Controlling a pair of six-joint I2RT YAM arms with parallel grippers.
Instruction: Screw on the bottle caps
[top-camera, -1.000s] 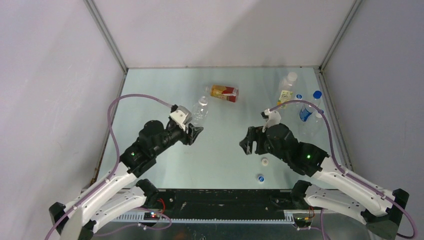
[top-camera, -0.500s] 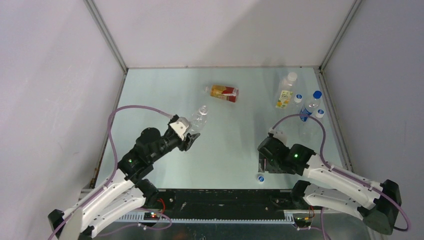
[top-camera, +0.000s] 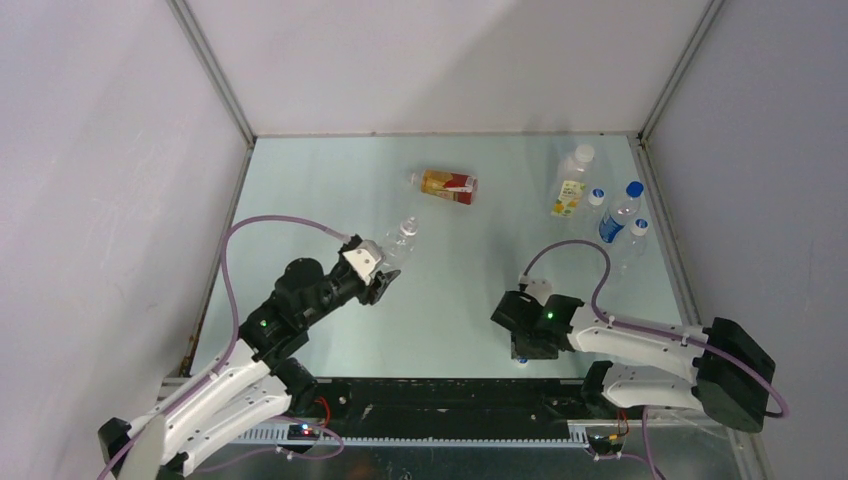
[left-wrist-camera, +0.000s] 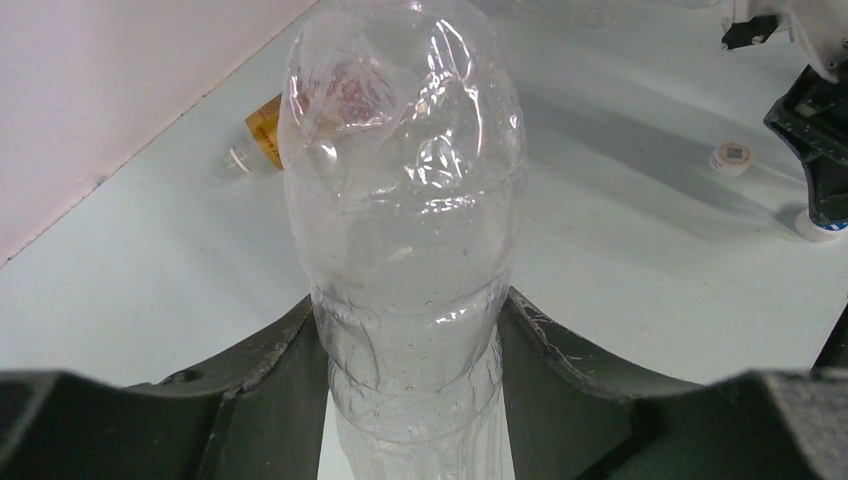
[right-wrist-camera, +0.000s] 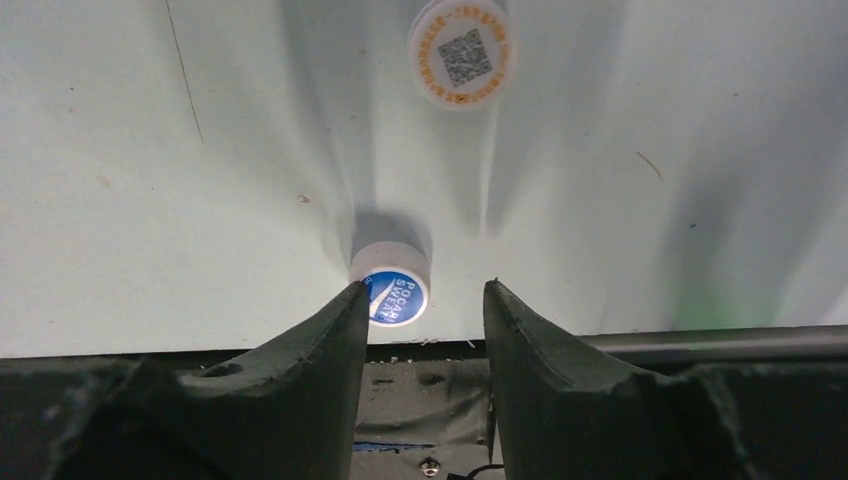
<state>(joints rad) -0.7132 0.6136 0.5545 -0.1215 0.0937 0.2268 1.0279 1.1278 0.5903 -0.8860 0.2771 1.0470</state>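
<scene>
My left gripper (top-camera: 381, 281) is shut on the body of a clear unlabelled bottle (top-camera: 399, 241), which points toward the back; in the left wrist view the fingers clamp the bottle (left-wrist-camera: 405, 200) at both sides. My right gripper (top-camera: 520, 346) is open, low over the near table edge. In the right wrist view a blue cap (right-wrist-camera: 396, 295) lies on the table by the left fingertip, just inside the gripper (right-wrist-camera: 422, 290). A white cap (right-wrist-camera: 462, 52) lies beyond it. The amber bottle with a red-orange label (top-camera: 447, 185) lies on its side at the back centre.
A yellow-labelled bottle (top-camera: 571, 186) and a blue-labelled bottle (top-camera: 618, 213) stand at the back right, with other clear plastic beside them. The black front rail (right-wrist-camera: 430, 400) runs right under my right gripper. White walls enclose the table on three sides.
My right arm has swung back from mid-table to the near edge and lowered over the blue cap. My left gripper has drawn the clear bottle slightly nearer.
</scene>
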